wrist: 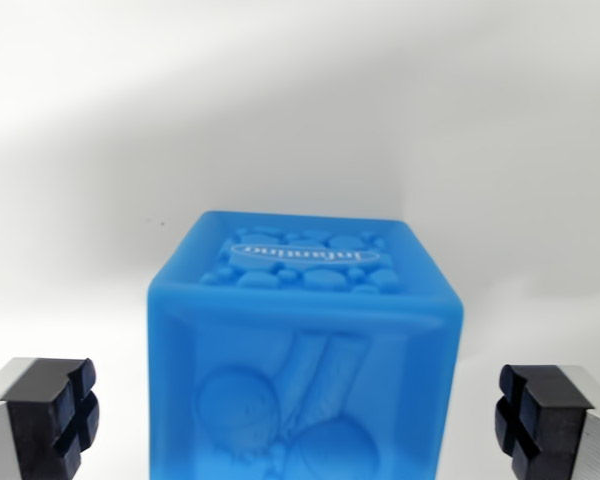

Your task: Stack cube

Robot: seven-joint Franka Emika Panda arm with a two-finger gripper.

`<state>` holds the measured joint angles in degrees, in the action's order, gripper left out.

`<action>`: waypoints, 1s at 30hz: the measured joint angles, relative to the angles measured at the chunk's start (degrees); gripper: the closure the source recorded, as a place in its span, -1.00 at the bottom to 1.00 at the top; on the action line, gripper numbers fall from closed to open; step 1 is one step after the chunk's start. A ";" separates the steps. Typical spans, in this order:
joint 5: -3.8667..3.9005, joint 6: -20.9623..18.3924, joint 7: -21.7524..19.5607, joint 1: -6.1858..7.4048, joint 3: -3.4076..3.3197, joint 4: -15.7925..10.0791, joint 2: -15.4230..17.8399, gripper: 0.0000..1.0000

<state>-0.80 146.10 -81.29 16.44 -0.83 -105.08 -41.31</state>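
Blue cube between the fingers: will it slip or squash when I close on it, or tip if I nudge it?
The blue cube looks like soft moulded plastic, so it may give a little. Its raised relief and matte faces probably help grip. Flat, equal sides suggest it will slide rather than roll or tip. The gripper stands open, clear of both sides.

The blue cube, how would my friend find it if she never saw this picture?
Start with the plain white surface that fills the wrist view. Low in the middle, between the two black-tipped fingers in the bottom corners, stands the blue cube. It is the only coloured thing, with raised bubbles and a name band on top.
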 joint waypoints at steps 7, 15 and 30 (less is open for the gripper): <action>0.00 1.26 0.00 0.00 0.00 0.66 -1.96 -1.00; 0.00 1.58 0.00 0.00 0.00 0.85 -2.41 1.00; 0.00 1.59 0.00 0.00 0.00 0.88 -2.41 1.00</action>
<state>-0.80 147.68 -81.29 16.44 -0.83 -104.20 -43.72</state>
